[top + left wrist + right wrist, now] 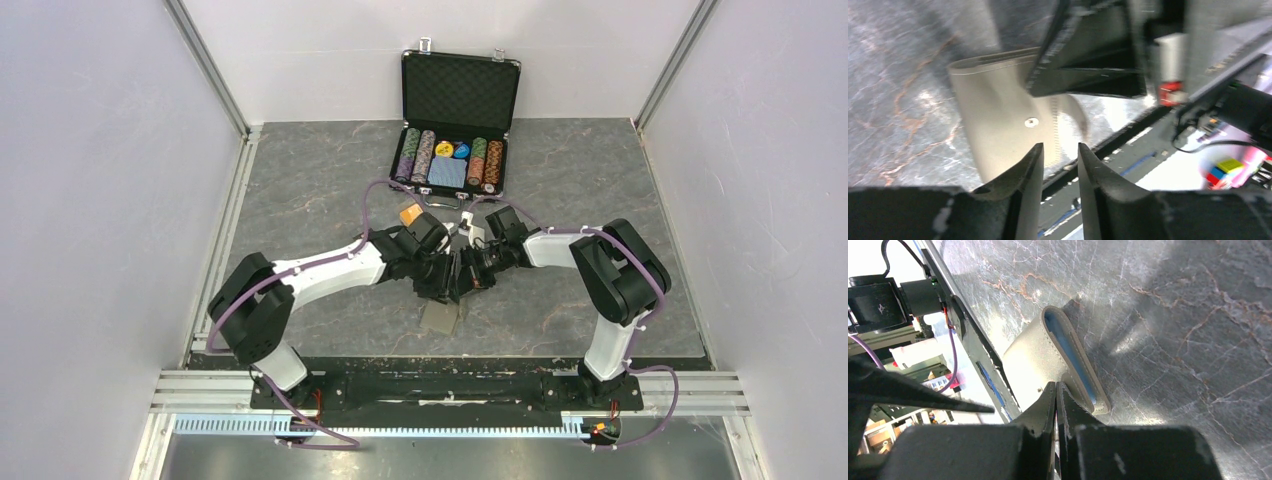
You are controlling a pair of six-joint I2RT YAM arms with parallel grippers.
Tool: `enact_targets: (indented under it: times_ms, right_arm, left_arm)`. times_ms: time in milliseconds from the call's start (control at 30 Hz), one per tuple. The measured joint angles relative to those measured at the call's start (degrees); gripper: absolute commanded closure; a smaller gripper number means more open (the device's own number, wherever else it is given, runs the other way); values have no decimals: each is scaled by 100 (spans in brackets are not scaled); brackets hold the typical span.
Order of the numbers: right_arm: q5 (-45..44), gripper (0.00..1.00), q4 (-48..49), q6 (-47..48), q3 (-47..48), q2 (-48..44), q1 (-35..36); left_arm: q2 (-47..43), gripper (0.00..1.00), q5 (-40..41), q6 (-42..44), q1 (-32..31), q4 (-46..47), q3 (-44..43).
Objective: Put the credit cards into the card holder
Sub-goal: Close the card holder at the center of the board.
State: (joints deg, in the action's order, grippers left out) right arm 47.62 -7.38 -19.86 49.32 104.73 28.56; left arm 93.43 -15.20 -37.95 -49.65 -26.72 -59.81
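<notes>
The wallet (998, 120) is propped on the table (1173, 315) near its front edge, one flap pinched by the right gripper (1056, 386). The left gripper (1060, 150) is held just beside it, jaws slightly spread and empty.

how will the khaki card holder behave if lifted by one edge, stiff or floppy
Probably floppy: the card holder looks like thin stitched fabric and its sides bow apart. Likely light, since it is flat and thin. Its matte surface should not slip much, and it cannot roll.
</notes>
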Motion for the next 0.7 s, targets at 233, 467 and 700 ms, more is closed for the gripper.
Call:
enact_targets:
  times_ms: [233, 467, 700]
  right_arm:
    - [2, 100, -2, 37, 0, 0, 0]
    - [2, 100, -2, 39, 0, 0, 0]
    - [2, 100, -4, 44, 0, 0, 0]
  left_arm:
    - [-107, 63, -365, -39, 0, 426, 0]
    - [192, 68, -400, -28, -39, 254, -66]
    - [415, 89, -402, 15, -133, 160, -210]
